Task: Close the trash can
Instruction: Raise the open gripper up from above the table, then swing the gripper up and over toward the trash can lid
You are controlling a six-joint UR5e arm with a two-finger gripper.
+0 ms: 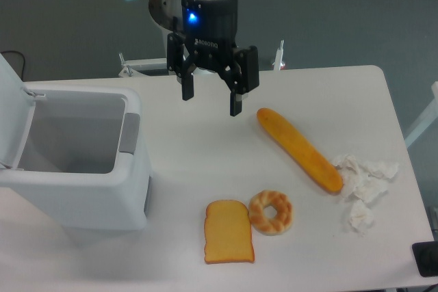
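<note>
Nearest on the white tabletop (pixel 205 162) lie a slice of toast (pixel 228 232) and a twisted ring pastry (pixel 271 212), touching at their edges. Right of them sit crumpled tissues (pixel 363 186), and a long baguette (pixel 299 148) slants just beside those. At the left edge stands the trash can (pixel 82 162), its lid (pixel 14 104) tipped up and the cavity exposed. Farther back, the gripper (pixel 209 97) hangs above the surface with jaws spread wide, holding nothing.

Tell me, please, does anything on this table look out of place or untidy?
Mostly no. The trash can stands with its lid swung up, and crumpled white tissues lie loose on the table by the end of the long bread roll. The toast slice and the twisted ring pastry lie flat, undamaged.
</note>
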